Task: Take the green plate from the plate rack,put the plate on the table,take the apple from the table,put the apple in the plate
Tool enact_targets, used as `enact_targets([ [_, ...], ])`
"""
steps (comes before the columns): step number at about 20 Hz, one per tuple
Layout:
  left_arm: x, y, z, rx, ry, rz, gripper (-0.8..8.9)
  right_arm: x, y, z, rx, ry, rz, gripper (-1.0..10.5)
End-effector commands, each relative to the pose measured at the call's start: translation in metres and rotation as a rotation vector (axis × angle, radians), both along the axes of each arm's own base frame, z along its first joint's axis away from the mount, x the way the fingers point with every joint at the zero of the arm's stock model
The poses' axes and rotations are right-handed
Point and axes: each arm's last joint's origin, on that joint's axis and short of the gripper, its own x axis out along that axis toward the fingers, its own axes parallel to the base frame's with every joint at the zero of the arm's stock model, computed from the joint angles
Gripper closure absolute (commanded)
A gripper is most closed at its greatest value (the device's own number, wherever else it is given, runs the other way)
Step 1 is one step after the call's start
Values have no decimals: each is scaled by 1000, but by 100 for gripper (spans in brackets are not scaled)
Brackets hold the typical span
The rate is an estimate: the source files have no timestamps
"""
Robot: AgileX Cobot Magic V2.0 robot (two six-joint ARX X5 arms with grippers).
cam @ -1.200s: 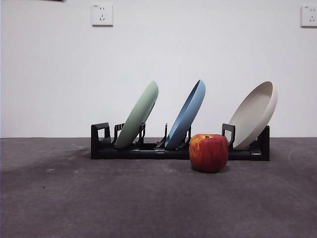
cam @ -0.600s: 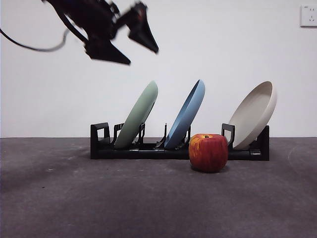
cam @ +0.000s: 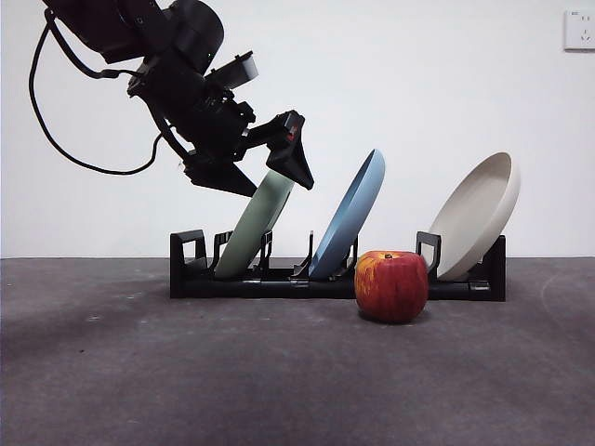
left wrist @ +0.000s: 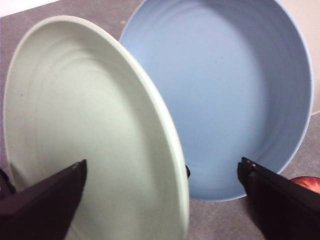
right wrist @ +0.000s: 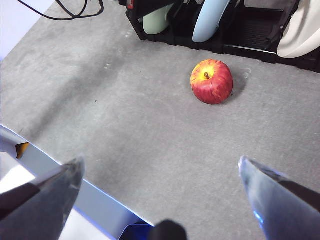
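Your left gripper has wide fingers straddling the pale sage green round plate's rim in the black slotted rack; closing off-centre risks nudging the adjacent blue plate.

Green plate pale sage – blue plate – beige plate; apple red, yellow-streaked; rack black.
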Motion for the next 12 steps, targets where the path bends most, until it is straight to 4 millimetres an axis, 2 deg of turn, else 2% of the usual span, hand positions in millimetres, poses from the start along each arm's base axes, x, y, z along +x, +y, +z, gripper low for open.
enact_targets([
  [1, -1, -4, -2, 7, -5, -15, 618, 0, 0, 1, -1, -5, 7, 255],
  [3, -1, -5, -2, 5, -1, -18, 729, 0, 0, 1, -1, -5, 7, 255],
  [5, -1, -5, -3, 4, 3, -20, 795, 0, 0, 1, -1, -5, 7, 255],
  [12, -2, -5, -2, -25, 15, -61, 822, 0, 0, 1, -1, -5, 7, 255],
])
